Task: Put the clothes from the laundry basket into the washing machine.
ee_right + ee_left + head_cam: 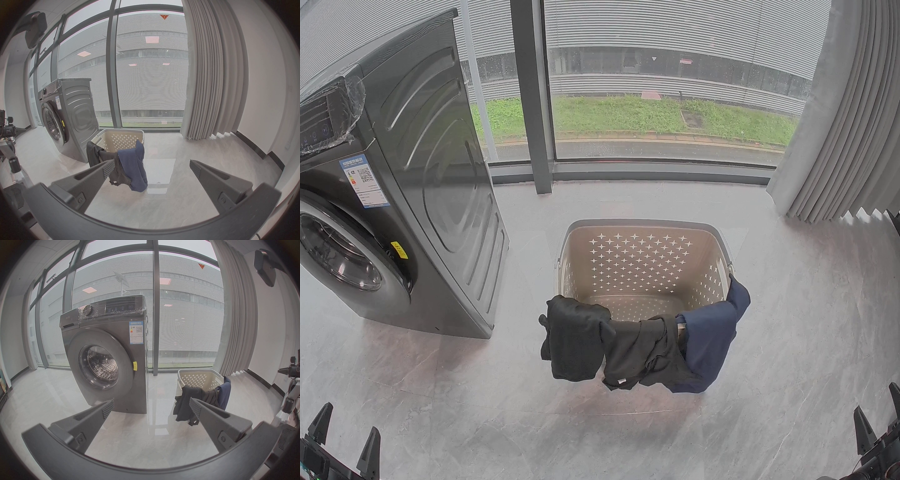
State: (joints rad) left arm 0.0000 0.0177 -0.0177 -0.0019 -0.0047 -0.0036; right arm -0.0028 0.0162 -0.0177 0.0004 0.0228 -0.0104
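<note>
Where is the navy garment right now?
In the head view, the navy garment hangs over the near right corner of the laundry basket, touching the black clothes draped to its left.

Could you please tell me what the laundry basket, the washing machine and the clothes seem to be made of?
Laundry basket: looks like matt beige moulded plastic, with star-shaped cut-outs in its walls.
Washing machine: probably painted sheet metal, dark grey with a soft sheen and pressed ribs on its side.
Clothes: soft fabric, limp and creased over the rim; fibre cannot be told.
</note>
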